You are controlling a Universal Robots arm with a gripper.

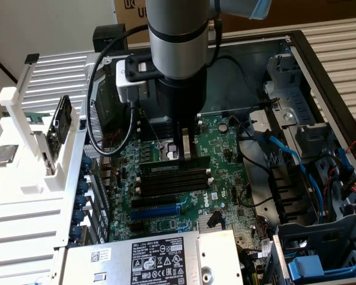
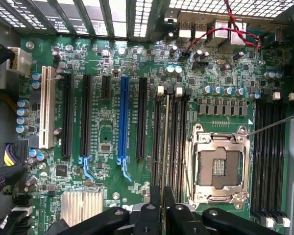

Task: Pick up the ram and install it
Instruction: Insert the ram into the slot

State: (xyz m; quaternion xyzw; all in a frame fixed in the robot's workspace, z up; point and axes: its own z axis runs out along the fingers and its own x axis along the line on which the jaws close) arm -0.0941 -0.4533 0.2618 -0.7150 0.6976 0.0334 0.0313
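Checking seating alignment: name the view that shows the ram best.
Exterior view: the ram shows its long green side over the memory slots, held by the tool. The wrist view gives it edge-on, a thin strip.

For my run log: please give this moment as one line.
end effector: shut on ram | ram: edge-down over black memory slots | seated: cannot tell

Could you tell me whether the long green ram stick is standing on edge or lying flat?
On edge: the gripper pinches the long green ram stick from above, its long edge down along the black memory slots.
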